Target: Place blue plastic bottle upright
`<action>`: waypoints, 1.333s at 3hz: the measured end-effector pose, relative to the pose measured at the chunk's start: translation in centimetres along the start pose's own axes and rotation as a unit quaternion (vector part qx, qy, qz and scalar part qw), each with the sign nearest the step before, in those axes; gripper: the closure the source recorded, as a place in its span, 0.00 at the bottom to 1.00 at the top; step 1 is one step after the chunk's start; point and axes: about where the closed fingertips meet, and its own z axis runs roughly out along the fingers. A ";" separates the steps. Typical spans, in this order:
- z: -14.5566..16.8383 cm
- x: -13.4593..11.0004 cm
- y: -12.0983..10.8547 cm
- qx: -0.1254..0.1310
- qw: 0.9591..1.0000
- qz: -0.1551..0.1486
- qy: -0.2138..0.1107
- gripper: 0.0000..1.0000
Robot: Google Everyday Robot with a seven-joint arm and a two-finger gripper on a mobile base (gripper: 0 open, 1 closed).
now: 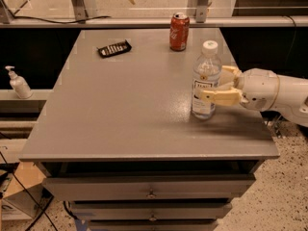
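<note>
Clear blue plastic bottle [206, 81] upright; gripper [214, 84] jaws clasp it, far one half-hidden.

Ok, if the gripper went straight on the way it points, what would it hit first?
The water bottle: it stands upright directly at the gripper, which reaches in over the right edge of the table, pointing left. Nothing sits between them.

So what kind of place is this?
Probably a robot lab or workshop: a grey drawer cabinet serves as the table, a loose cable runs behind it, and the robot's gripper is at the blue plastic bottle standing on top.
</note>
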 end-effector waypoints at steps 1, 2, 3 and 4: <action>0.0 0.0 0.0 0.000 1.000 0.001 -0.002 0.36; 0.0 0.0 0.0 0.000 1.000 0.001 -0.002 0.12; -0.6 0.4 0.0 0.006 1.000 0.003 -0.007 0.00; -0.6 0.4 0.0 0.007 1.000 0.003 -0.008 0.00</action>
